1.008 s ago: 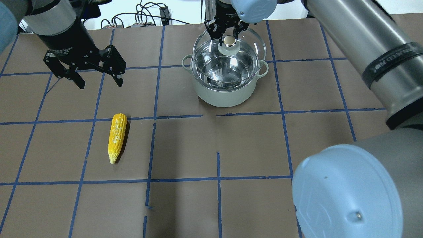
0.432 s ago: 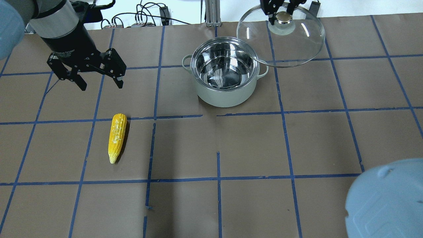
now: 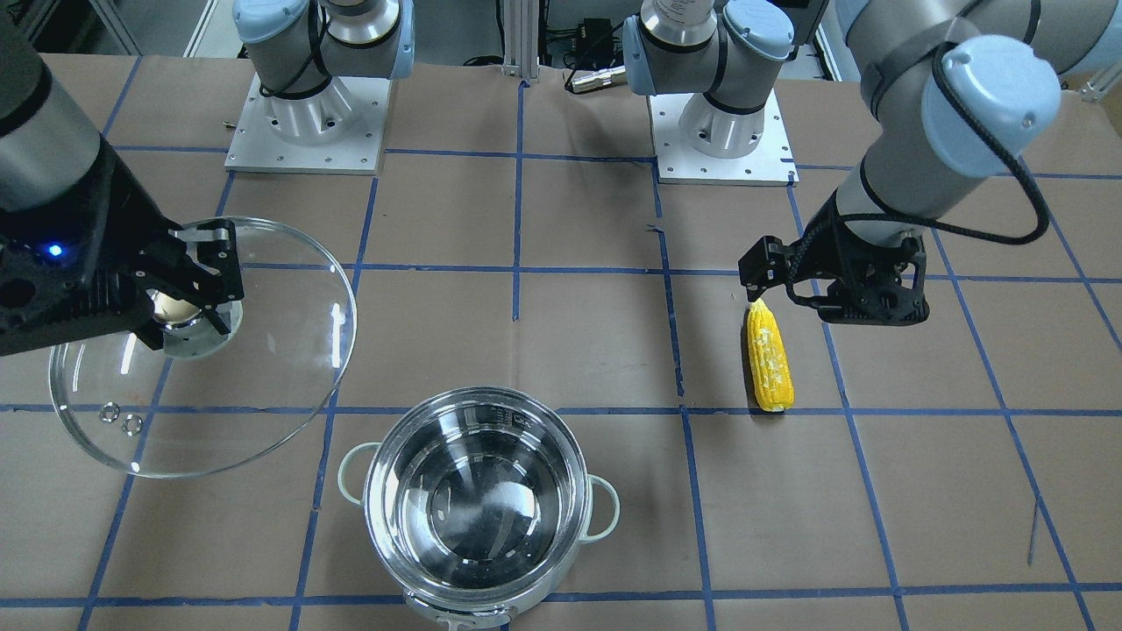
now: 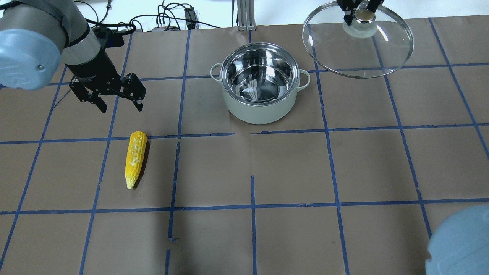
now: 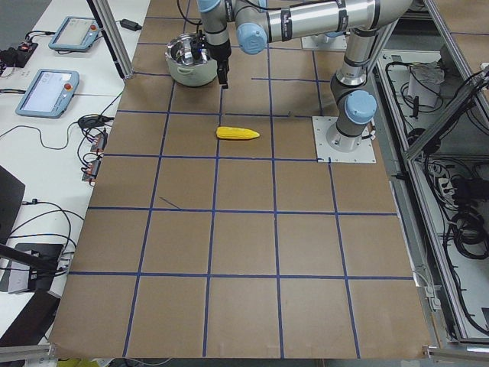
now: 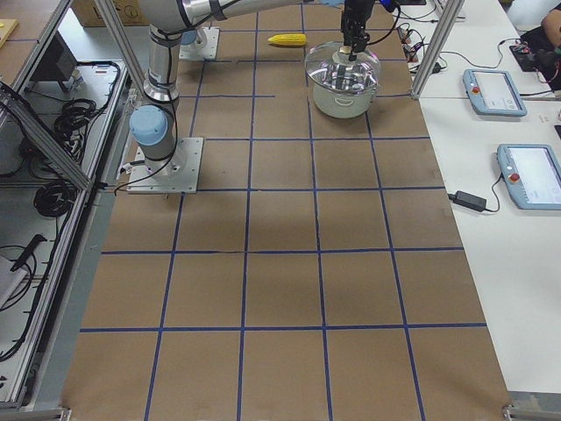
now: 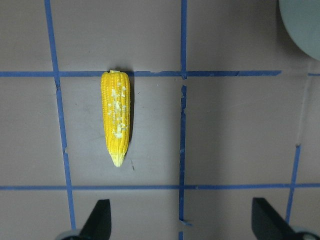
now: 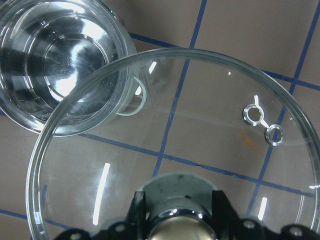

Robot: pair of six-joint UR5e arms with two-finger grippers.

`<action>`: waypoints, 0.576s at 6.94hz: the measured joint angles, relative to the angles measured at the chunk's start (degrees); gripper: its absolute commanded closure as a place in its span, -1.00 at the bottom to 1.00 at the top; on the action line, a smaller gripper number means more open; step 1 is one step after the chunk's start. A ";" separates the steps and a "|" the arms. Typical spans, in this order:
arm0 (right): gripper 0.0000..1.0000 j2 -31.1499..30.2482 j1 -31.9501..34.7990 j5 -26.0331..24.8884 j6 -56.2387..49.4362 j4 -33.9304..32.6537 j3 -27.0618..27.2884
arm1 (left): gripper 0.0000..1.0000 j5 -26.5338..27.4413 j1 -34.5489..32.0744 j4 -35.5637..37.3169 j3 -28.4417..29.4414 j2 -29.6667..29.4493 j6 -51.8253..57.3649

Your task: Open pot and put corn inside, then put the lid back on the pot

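Note:
The steel pot [image 4: 259, 110] stands open and empty at the far middle of the table, near the camera in the front view [image 3: 478, 508]. The glass lid [image 4: 359, 49] hangs in the air to the pot's right, clear of it. My right gripper [image 4: 361, 15] is shut on its cream knob [image 3: 175, 311]. The lid [image 8: 200, 140] fills the right wrist view, with the pot's rim [image 8: 30, 125] at the upper left. The yellow corn [image 4: 135, 158] lies flat on the table at the left, pointed end toward me. My left gripper [image 4: 121, 107] is open and empty, above the table just beyond the corn's blunt end [image 7: 116, 117].
Brown paper with a blue tape grid covers the table. Cables and a metal post [image 4: 242, 15] run along the far edge. The two arm bases [image 3: 302, 114] [image 3: 723, 123] stand on my side. Teach pendants [image 5: 47, 90] lie beside the table.
My right gripper has lifted the lid off the pot and carried it to the right. My left gripper has moved slightly toward the corn. Pot and corn have not moved.

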 measured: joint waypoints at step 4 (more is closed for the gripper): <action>0.74 -0.93 -1.71 -0.26 3.08 1.19 0.38 | -1.00 0.18 5.56 27.56 -17.87 -5.63 9.33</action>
